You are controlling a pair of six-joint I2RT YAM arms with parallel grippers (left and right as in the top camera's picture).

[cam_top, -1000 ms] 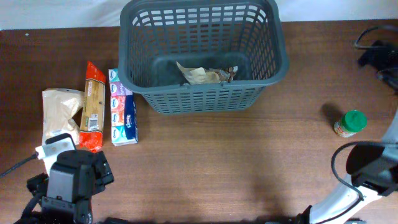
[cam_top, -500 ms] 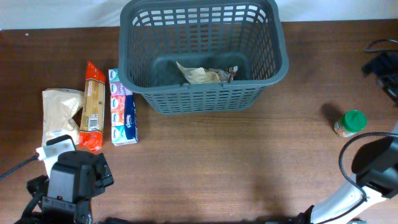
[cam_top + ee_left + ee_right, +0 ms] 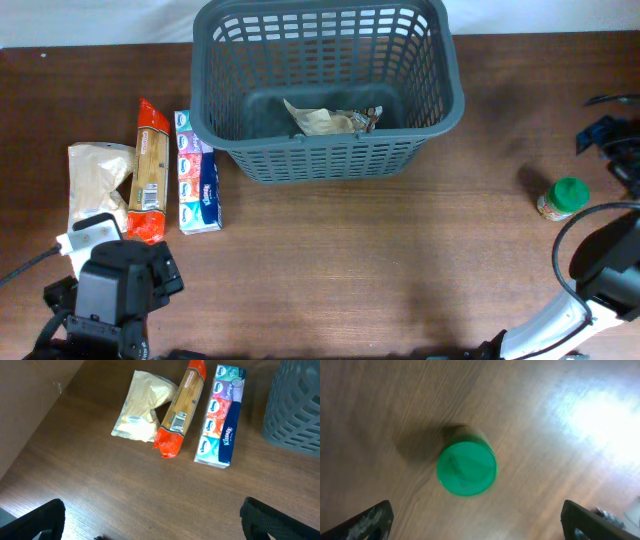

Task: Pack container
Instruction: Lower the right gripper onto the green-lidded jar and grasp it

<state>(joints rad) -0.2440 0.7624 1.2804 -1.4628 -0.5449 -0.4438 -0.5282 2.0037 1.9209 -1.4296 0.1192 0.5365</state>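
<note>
Since a second ago the dark end of my right arm (image 3: pixel 605 265) has slid down the right edge of the overhead view, closer to the jar; the groceries and the left arm have not shifted. Nearest me, the left tool (image 3: pixel 155 527) is released, fingers wide apart with nothing between them, over bare bench (image 3: pixel 100 485). Just beyond it lie three packs in a row: a pale bag (image 3: pixel 140 407), a pasta pack (image 3: pixel 182 410) touching it, and a tissue pack (image 3: pixel 222 415) just beside that. Over on the right, the right tool (image 3: pixel 482 527) is likewise released and empty, hanging above the upright green-lidded jar (image 3: pixel 466 469), which stands well apart from everything else. Farthest off, the basket (image 3: pixel 320 158) sits mid-bench at the back edge, a crumpled packet (image 3: pixel 322 121) on its floor.
</note>
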